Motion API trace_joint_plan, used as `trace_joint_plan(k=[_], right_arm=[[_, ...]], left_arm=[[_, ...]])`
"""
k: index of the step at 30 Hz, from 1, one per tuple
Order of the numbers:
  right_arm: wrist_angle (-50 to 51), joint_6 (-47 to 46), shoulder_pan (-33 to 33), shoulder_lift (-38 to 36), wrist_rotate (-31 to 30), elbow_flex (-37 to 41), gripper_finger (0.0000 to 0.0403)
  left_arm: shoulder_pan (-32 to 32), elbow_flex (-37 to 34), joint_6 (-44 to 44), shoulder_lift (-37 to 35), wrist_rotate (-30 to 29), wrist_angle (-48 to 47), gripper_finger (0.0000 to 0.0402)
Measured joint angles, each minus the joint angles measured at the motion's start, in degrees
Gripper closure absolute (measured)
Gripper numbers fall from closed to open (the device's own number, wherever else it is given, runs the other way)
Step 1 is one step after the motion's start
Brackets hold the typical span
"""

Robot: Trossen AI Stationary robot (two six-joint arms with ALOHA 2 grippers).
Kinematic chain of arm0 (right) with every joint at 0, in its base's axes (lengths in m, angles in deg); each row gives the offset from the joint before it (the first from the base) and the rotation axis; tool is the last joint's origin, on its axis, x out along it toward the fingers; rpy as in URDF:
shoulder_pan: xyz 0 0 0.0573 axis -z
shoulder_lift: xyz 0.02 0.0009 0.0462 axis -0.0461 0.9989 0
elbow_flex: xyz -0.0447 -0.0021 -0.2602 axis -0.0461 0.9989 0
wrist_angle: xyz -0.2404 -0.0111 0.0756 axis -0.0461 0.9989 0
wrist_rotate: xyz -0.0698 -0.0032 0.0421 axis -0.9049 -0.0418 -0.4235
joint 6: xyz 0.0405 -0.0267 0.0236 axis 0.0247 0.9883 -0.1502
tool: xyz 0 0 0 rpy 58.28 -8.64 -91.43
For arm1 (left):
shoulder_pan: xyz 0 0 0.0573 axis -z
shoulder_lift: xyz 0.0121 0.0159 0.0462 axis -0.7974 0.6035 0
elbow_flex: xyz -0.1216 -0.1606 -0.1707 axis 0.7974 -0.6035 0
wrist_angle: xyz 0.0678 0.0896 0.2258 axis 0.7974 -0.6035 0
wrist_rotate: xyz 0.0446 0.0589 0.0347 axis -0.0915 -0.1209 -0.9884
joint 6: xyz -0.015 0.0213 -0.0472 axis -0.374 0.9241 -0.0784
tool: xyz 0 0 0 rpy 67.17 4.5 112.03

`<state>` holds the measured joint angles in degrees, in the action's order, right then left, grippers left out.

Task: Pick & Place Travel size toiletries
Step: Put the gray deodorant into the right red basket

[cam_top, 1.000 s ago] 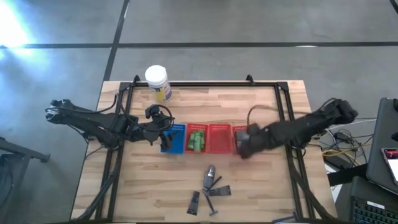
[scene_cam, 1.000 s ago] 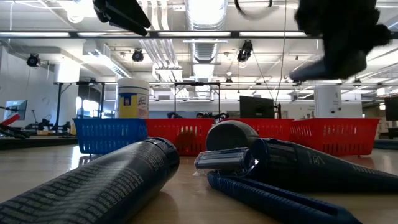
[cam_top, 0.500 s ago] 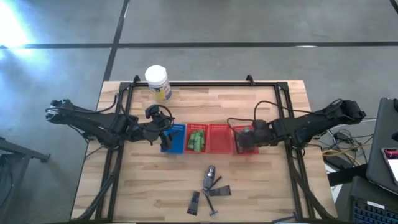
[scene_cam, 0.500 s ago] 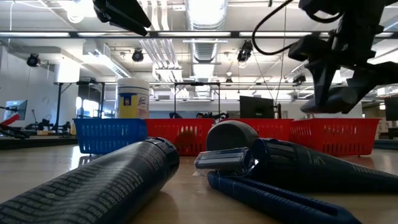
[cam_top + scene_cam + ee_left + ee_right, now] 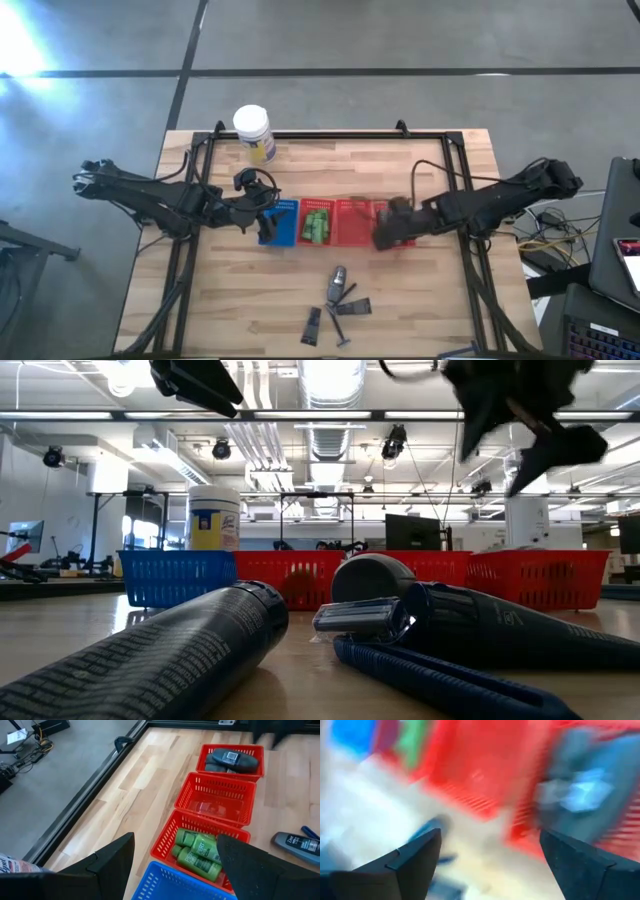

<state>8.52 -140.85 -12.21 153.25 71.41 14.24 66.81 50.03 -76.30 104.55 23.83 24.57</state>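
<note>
Right gripper (image 5: 385, 235) hovers at the near edge of the rightmost red basket (image 5: 231, 762), fingers apart, holding nothing. Grey tubes (image 5: 235, 759) lie in that basket. Remaining toiletries (image 5: 338, 298) sit on the table nearer the front. Left gripper (image 5: 262, 212) waits, fingers apart, over the blue basket (image 5: 281, 223).

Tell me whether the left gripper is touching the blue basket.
No. In the high view the left gripper overlaps the blue basket, hiding any gap; its wrist view shows open fingers above the basket rim.
</note>
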Motion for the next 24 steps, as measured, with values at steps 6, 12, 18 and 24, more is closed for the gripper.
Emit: trace_joint_plan(k=[6,12,18,24], right_arm=[[0.5,-3.0,-0.4,14.4,7.8,-10.5,0.0075],[0.9,-4.7,-1.5,29.0,9.8,-23.4,0.0090],[0.9,-11.1,-2.9,38.7,10.6,-32.1,0.0099],[0.9,-17.7,-4.6,45.9,10.8,-38.5,0.0096]], left_arm=[[0.0,0.0,0.5,0.0,0.0,-1.2,0.0115],[1.6,0.0,1.1,-1.1,3.9,-7.9,0.0115],[4.9,-2.0,3.9,-5.2,4.4,-11.6,0.0115],[5.5,-6.4,4.4,-11.5,4.4,-11.6,0.0115]])
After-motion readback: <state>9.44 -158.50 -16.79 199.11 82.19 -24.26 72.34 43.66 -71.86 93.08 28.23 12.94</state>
